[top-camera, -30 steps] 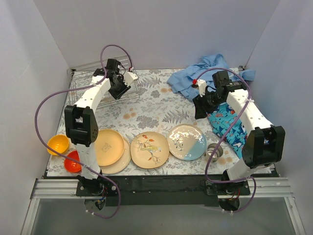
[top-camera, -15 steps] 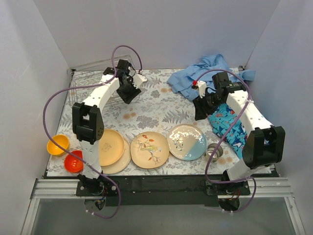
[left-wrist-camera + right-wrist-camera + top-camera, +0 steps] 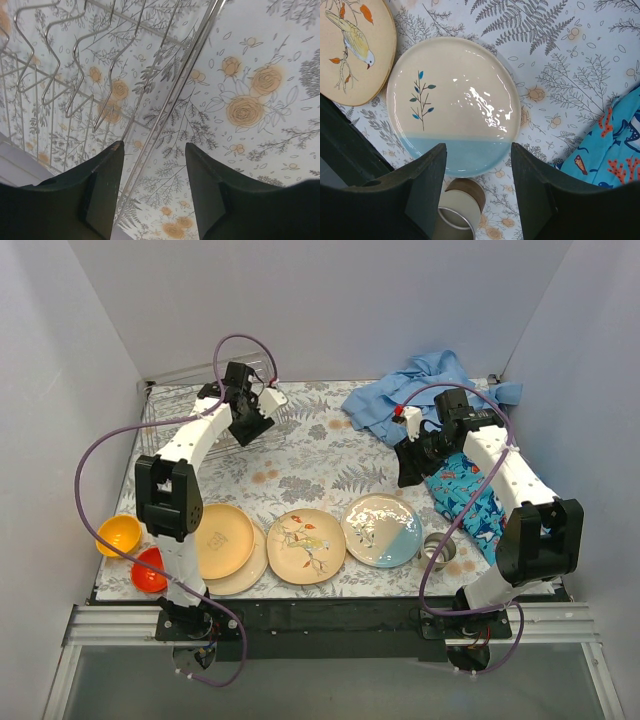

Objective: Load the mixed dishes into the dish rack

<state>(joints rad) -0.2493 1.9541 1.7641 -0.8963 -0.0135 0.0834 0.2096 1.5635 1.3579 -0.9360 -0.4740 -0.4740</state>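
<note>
The dish rack point(image 3: 190, 405) of silver wire stands at the far left; its rim wire point(image 3: 175, 90) runs under my left gripper point(image 3: 155, 146), which is open and holds nothing. From above, the left gripper point(image 3: 248, 425) hovers at the rack's right edge. Two yellow-tan plates point(image 3: 222, 540), a floral plate point(image 3: 305, 545) and a cream-and-blue plate point(image 3: 382, 530) lie along the front. My right gripper point(image 3: 478, 147) is open above the cream-and-blue plate point(image 3: 455, 100) and a small cup point(image 3: 460, 207). The orange bowl point(image 3: 118, 535) and red bowl point(image 3: 150, 570) sit front left.
A light blue cloth point(image 3: 420, 390) is bunched at the back right. A patterned blue cloth point(image 3: 470, 495) lies under the right arm, next to the cup point(image 3: 437, 548). Grey walls close in the table on three sides.
My left gripper's jaws have widened. The left arm swung right from the rack, then back to its right edge. The right arm has barely moved.
</note>
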